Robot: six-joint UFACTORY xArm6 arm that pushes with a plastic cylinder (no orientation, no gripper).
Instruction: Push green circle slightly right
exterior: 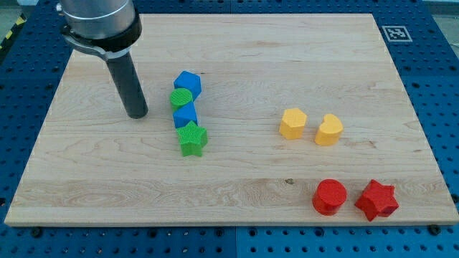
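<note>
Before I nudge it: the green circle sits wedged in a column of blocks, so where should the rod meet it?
Meet the green circle on its bare left-facing side, coming from the view's left, where my tip already stands. Blue blocks above and below touch it, but that flank is open.

I have 1 camera, set above the near edge of the pale wooden board (237,179) and looking down at a slant toward its far edge. It sits close enough that the board nearly fills the frame, blue perforated table (430,43) showing around it.
</note>
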